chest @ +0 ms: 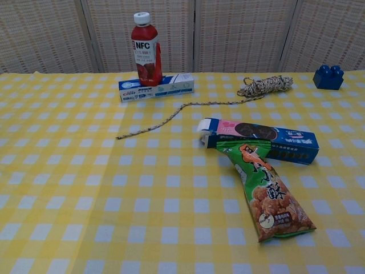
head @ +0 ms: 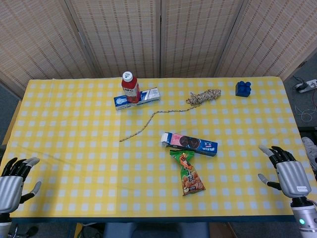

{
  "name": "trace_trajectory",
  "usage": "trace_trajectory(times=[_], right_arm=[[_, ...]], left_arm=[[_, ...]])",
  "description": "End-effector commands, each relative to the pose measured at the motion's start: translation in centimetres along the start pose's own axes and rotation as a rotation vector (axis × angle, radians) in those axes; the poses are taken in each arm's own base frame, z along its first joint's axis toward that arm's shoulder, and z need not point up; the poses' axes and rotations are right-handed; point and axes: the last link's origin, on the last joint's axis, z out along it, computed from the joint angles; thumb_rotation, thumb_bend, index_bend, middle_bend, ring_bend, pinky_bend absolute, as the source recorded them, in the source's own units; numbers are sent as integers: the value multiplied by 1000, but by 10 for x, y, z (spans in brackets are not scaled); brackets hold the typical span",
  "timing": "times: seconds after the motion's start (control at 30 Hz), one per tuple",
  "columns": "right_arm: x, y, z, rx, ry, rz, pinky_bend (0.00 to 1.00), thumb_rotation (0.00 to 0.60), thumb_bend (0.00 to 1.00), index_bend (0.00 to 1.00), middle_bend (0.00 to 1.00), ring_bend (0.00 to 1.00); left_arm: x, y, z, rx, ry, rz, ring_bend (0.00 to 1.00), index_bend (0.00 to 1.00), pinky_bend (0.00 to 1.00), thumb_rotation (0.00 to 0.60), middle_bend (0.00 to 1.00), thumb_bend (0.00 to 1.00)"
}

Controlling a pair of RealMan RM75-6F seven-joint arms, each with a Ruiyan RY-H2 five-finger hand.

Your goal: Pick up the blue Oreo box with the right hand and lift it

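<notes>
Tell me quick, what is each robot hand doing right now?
Left robot hand: open, holding nothing, at the table's near edge.
Right robot hand: open, holding nothing, not touching the blue Oreo box.

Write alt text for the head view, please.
A long blue Oreo box lies mid-table on yellow checked cloth, a green snack bag touching it. The open right hand hovers nearby, the open left hand opposite.
</notes>
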Motion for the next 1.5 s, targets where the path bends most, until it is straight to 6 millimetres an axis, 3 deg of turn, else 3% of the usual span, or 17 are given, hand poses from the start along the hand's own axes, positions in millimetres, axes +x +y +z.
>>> trace_trajectory(times=[0.03, 0.33, 0.67, 1.0, 1.4, 1.5], right_arm=[[-5, -11, 15, 33, -28, -10, 261, 600, 152, 183, 284, 175], [-16, -52, 68, 125, -72, 19, 261, 600, 151, 183, 266, 175], [-46, -93, 113, 176, -160, 5, 261, 600, 140, 119, 226, 175], [-80, -110, 149, 141, -266, -17, 261, 600, 139, 117, 207, 174], [-103, -118, 174, 103, -327, -63, 261, 600, 139, 121, 207, 174], [-106, -118, 178, 92, -335, -68, 261, 600, 139, 171, 208, 174]], left_arm=[[0, 1, 0, -2, 1, -2, 176, 259, 81, 600, 227, 331], [0, 0, -2, 0, 3, -5, 176, 259, 81, 600, 227, 331], [-2, -4, -5, 14, 0, -8, 176, 259, 81, 600, 227, 331], [-3, -8, -7, 26, -5, -6, 176, 259, 81, 600, 227, 331], [-4, -12, -8, 35, -10, -5, 176, 259, 81, 600, 227, 331], [-5, -12, -8, 37, -11, -4, 176, 259, 81, 600, 227, 331]])
